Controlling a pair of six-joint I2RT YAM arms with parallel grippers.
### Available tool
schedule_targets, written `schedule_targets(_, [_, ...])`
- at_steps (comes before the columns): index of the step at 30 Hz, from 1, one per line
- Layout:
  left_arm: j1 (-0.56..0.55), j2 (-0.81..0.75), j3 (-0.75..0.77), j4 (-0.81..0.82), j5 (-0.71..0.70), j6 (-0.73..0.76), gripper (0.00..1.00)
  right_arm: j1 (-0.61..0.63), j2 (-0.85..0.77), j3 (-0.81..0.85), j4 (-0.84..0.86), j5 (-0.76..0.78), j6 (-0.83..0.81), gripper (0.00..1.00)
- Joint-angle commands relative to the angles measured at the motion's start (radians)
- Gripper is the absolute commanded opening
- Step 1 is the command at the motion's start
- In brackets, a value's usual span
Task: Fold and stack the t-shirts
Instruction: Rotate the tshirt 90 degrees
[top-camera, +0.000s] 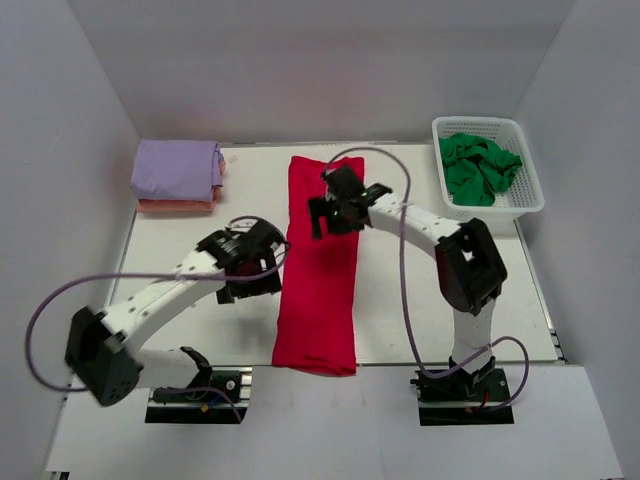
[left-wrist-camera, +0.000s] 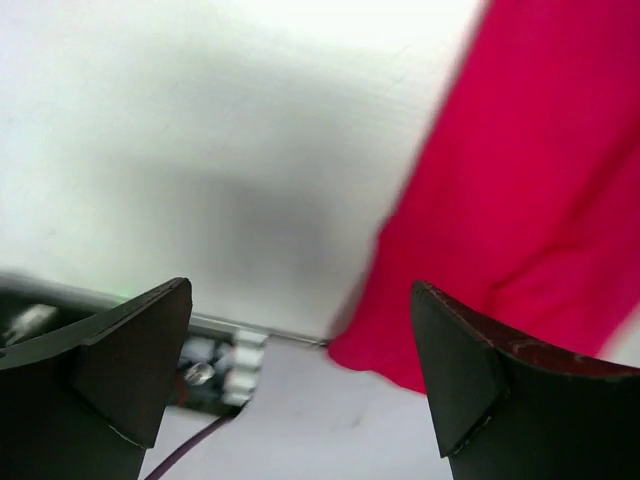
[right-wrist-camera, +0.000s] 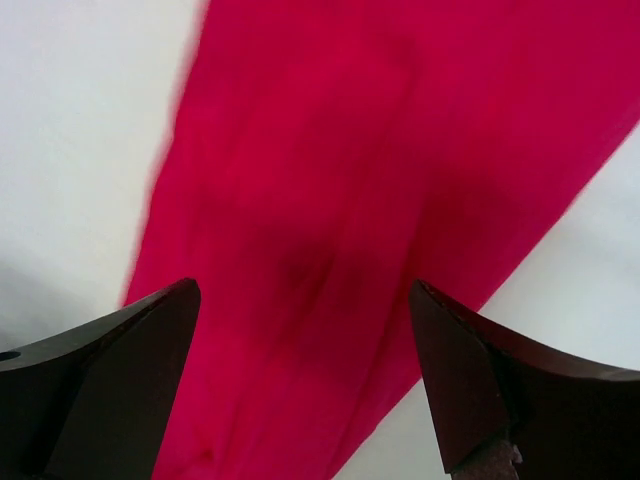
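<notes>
The red t-shirt (top-camera: 320, 270) lies folded into a long narrow strip down the middle of the table, its near end at the front edge. It also shows in the left wrist view (left-wrist-camera: 520, 190) and the right wrist view (right-wrist-camera: 380, 180). My left gripper (top-camera: 258, 268) is open and empty just left of the strip's middle. My right gripper (top-camera: 335, 208) is open and empty above the strip's far half. A folded lavender t-shirt (top-camera: 177, 166) rests on a folded peach-orange t-shirt (top-camera: 175, 205) at the back left. Crumpled green t-shirts (top-camera: 478, 168) lie in the white basket (top-camera: 528, 200).
The white lattice basket stands at the back right by the wall. White walls close in the table at left, back and right. The left arm's base and a purple cable (left-wrist-camera: 190, 455) show below the table's front edge.
</notes>
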Motion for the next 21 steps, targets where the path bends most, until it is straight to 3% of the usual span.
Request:
schedule_targets(1, [0.021,-0.210,-0.032,0.184,-0.065,-0.075,1.00,0.032,0.021,-0.041,-0.115,0.197,0.118,0.90])
schedule_targets(4, [0.030,-0.311,-0.066,0.221,-0.077,-0.066,1.00,0.076,0.102,-0.013,-0.120,0.193,0.132,0.90])
schedule_targets(11, [0.030,-0.331,-0.086,0.212,-0.039,-0.066,1.00,0.055,0.242,0.057,-0.147,0.265,0.204,0.90])
schedule_targets(14, [0.030,-0.302,-0.097,0.222,-0.005,-0.056,1.00,0.008,0.338,0.186,-0.193,0.262,0.200,0.90])
schedule_targets(18, [0.030,-0.240,-0.074,0.259,0.028,-0.007,1.00,-0.057,0.528,0.508,-0.277,0.239,0.184,0.90])
schedule_targets(21, [0.030,-0.171,-0.048,0.281,0.050,0.048,1.00,-0.098,0.572,0.658,-0.273,0.098,0.097,0.90])
